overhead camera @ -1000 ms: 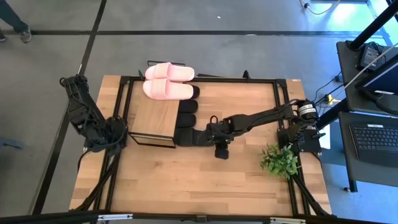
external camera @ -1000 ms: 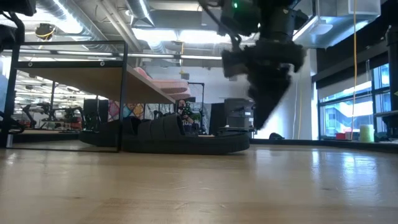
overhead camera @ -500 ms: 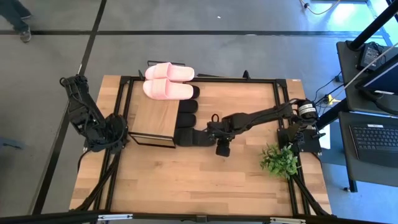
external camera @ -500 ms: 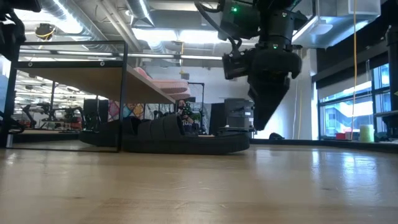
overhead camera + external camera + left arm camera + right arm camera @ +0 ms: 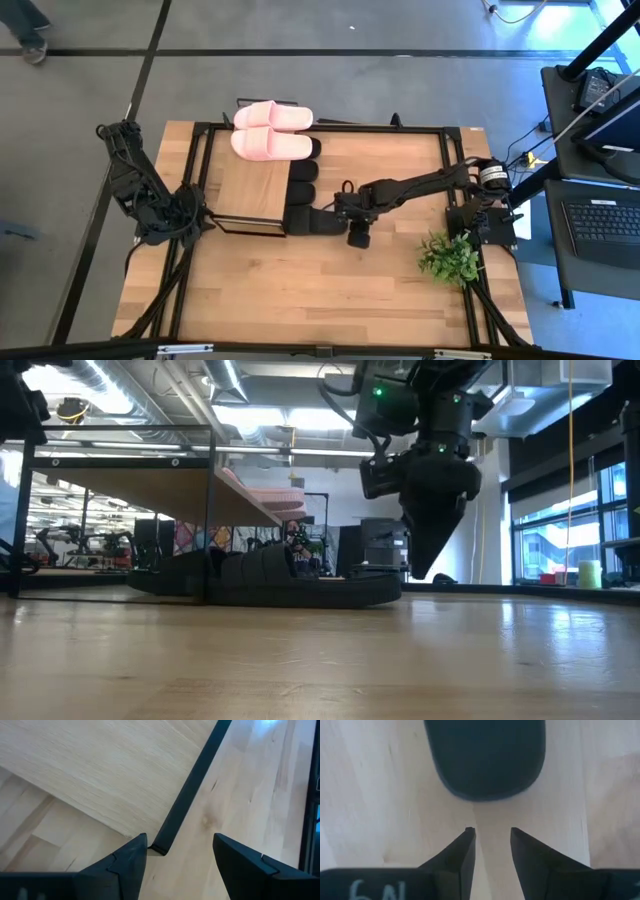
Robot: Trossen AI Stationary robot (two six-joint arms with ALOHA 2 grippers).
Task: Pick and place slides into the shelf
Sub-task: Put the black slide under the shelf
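- The shelf (image 5: 250,187) has shifted slightly right since a second ago, with the left gripper (image 5: 176,851), jaws open, at its near-left leg.
- The right gripper (image 5: 491,841), jaws slightly apart and empty, hovers just right of the nearest black slide (image 5: 318,221).
- Pink slides (image 5: 270,132) sit on the shelf's far end.

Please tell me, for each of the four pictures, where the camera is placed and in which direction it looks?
High: above the table, straight down on the shelf, pink slides, both arms.
Low: at tabletop height, level across; right tool hangs beside the black slides.
Left wrist: down past the open left tool at the shelf's frame corner.
Right wrist: down past the empty right tool at one black slide.
Shared: high and low both show the shelf.
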